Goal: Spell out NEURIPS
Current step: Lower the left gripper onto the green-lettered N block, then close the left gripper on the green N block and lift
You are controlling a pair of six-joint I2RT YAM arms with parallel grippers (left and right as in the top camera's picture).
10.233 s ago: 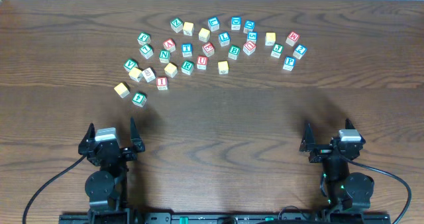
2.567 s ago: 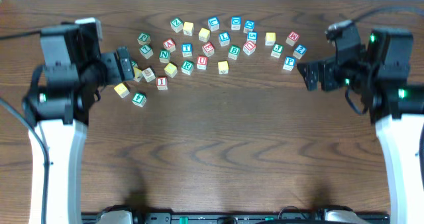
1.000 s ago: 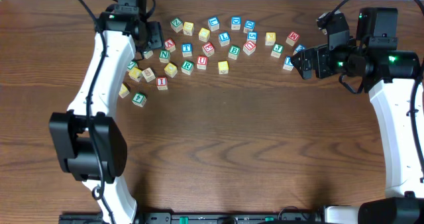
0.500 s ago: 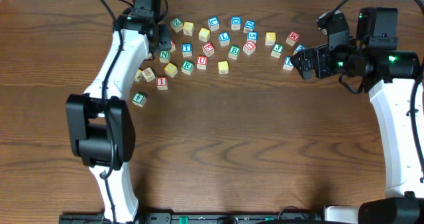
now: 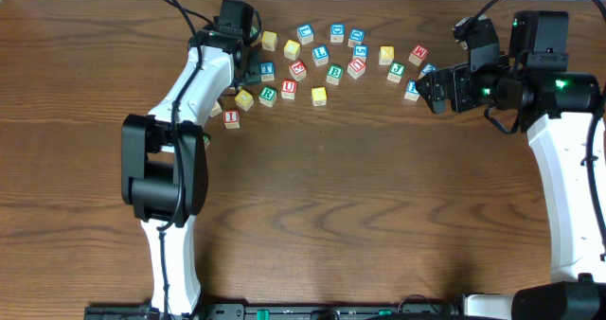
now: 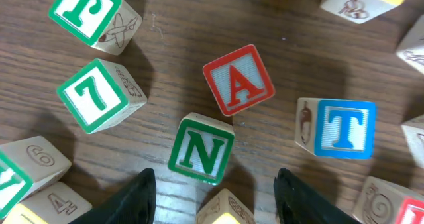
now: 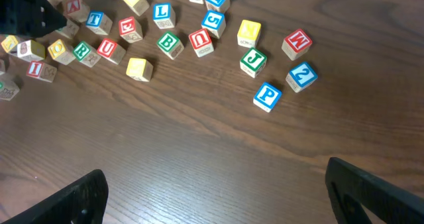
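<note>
N cube (image 6: 201, 151) lies in the left part of the scattered cluster at the far side of the table (image 5: 312, 197), green letter facing up. It sits centred between the fingers of the left gripper (image 6: 213, 196), slightly ahead of the tips, with a gap on each side. A cube has no long axis, but its side faces are skewed slightly against the finger line, so a small wrist turn is probably needed before closing. Left gripper: jaws partly spread, holding nothing. A cube (image 6: 238, 78) stands just beside one corner; T cube (image 6: 338, 128) is near. Right gripper (image 7: 225, 191): jaws fully spread, empty, well apart from the N cube and nearer the P cube (image 7: 267, 96).
</note>
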